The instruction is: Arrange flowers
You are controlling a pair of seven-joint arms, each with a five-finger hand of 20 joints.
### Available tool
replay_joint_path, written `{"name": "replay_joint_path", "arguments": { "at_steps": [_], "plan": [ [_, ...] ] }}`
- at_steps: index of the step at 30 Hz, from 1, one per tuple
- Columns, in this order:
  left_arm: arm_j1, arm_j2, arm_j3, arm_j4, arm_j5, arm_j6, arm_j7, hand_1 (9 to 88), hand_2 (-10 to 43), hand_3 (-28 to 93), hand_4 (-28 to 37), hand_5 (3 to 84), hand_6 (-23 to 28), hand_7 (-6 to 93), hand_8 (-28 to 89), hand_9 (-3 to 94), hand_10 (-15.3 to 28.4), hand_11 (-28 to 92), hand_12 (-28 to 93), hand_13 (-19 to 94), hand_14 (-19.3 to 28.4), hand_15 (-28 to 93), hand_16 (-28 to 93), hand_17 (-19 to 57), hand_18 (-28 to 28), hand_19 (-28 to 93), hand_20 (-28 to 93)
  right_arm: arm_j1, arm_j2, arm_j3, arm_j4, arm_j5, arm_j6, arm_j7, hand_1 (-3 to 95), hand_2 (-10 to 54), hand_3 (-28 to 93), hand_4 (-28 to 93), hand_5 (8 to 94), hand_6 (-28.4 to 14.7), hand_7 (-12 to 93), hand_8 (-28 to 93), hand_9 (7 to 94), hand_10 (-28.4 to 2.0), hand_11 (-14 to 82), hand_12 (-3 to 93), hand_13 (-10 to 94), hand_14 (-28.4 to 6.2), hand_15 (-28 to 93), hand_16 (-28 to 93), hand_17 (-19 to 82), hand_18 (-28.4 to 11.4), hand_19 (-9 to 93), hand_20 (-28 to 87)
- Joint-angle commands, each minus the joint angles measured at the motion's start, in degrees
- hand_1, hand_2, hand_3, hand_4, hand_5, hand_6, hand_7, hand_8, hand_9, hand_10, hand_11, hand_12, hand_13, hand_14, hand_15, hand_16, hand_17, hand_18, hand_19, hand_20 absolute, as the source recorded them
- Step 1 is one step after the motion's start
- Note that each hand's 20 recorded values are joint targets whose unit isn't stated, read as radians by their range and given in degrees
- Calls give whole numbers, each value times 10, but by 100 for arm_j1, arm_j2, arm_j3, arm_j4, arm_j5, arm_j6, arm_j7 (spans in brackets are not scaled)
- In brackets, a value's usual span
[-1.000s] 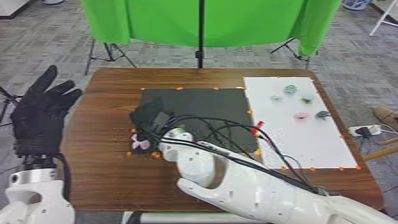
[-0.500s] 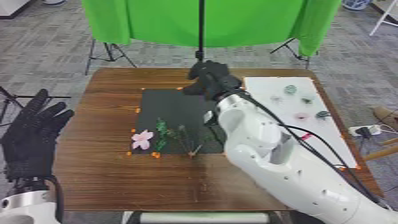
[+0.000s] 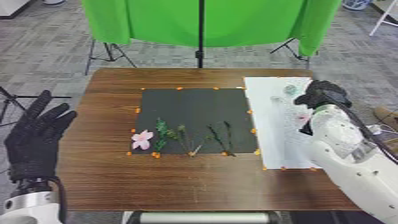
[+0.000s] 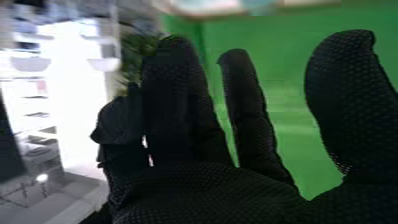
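Flowers (image 3: 142, 139) | right robot hand (image 3: 326, 95) unclenched, partly hiding white sheet (image 3: 277, 145) | left robot hand (image 3: 34, 145) unclenched

Pink flower (image 3: 141, 140), green sprigs (image 3: 162, 131) (lying) on black sheet (image 3: 197, 109).

lab-like room: robot arms (image 3: 345, 145), green backdrop (image 3: 160, 25), tripod (image 3: 112, 51), grey carpet (image 3: 53, 65)

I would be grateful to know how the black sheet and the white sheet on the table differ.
The black sheet is wider than it is deep, while the white sheet is longer and narrower. The black sheet lies on the left, the white sheet on the right, reaching nearer the robot. Both lie flat on the table, with small orange bits along their edges.
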State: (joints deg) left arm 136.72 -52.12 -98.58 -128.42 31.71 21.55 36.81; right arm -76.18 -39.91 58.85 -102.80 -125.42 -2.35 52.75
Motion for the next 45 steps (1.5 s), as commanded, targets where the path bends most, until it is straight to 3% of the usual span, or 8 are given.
{"name": "replay_joint_path", "arguments": {
  "at_steps": [1, 11, 18, 21, 28, 34, 40, 45],
  "plan": [
    [15, -154, 106, 20, -19, 33, -62, 215, 90, 754, -283, 348, 77, 103, -76, 337, 193, 299, 147, 229, 246, 573, -68, -93, 209, 452, 313, -310, 39, -150, 273, -29, -42, 33, 343, -95, 780, -283, 518, -5, 149, -124, 542, -206, 391, 156, 471, -167, 838, 86, 234, -250, 918, 459],
    [-121, -256, 249, 140, 29, -55, -261, 215, 91, 754, -282, 348, 76, 104, -76, 337, 193, 300, 147, 229, 246, 572, -68, -94, 209, 452, 313, 151, 25, -875, 571, -530, 531, -183, 366, -95, 792, -282, 512, 16, 179, -136, 547, -182, 417, 152, 489, -142, 829, 77, 231, -252, 904, 452],
    [-107, -313, 192, 153, 82, -129, -381, 215, 90, 754, -282, 347, 76, 104, -76, 337, 192, 300, 147, 229, 245, 573, -68, -94, 209, 452, 313, 315, 145, -1389, 805, -1098, 1460, -87, 512, -95, 681, -283, 771, 30, 214, -34, 802, -84, 277, 275, 669, -74, 770, 149, 308, -245, 926, 422],
    [-93, -321, 192, 150, 66, -104, -357, 215, 90, 754, -282, 348, 76, 104, -76, 337, 193, 299, 146, 228, 246, 573, -68, -89, 213, 467, 322, 314, 164, -1394, 827, -1153, 1550, -131, 542, -95, 661, -283, 836, 35, 213, -12, 865, -67, 278, 298, 713, -55, 765, 168, 324, -244, 931, 434],
    [-19, -235, 118, 162, -32, -51, -225, 216, 88, 754, -282, 350, 78, 103, -76, 337, 193, 300, 146, 230, 248, 576, -69, -78, 215, 493, 350, 612, 15, -1602, 532, -1379, 2139, -435, 544, -95, 673, -283, 858, 32, 198, 2, 886, -63, 291, 304, 731, -51, 770, 183, 333, -240, 932, 457],
    [10, -217, -13, 186, 1, -162, -363, 216, 88, 750, -282, 351, 78, 103, -76, 338, 194, 299, 145, 230, 250, 576, -70, -70, 222, 503, 363, 1769, -978, -2588, 357, -1210, 1967, -1343, 535, -95, 695, -283, 864, 27, 188, 13, 889, -66, 297, 305, 728, -57, 779, 192, 331, -237, 932, 479],
    [-280, -335, -17, 291, 269, -477, -907, 211, 85, 743, -282, 347, 75, 96, -74, 334, 193, 292, 145, 230, 250, 572, -70, -69, 236, 502, 368, 2221, -2613, -2945, 903, -1312, 1279, -2221, 529, -95, 703, -283, 863, 28, 186, 17, 885, -68, 304, 311, 722, -60, 786, 197, 318, -231, 932, 494],
    [-1063, -159, 493, 597, 257, -542, -961, 210, 85, 742, -282, 344, 73, 91, -72, 332, 193, 283, 145, 228, 251, 563, -68, -72, 241, 486, 359, 2318, -3530, -3008, 1571, -1533, 1036, -2519, 527, -95, 701, -283, 862, 29, 185, 16, 880, -69, 316, 311, 716, -64, 794, 200, 312, -230, 932, 498]
  ]
}}
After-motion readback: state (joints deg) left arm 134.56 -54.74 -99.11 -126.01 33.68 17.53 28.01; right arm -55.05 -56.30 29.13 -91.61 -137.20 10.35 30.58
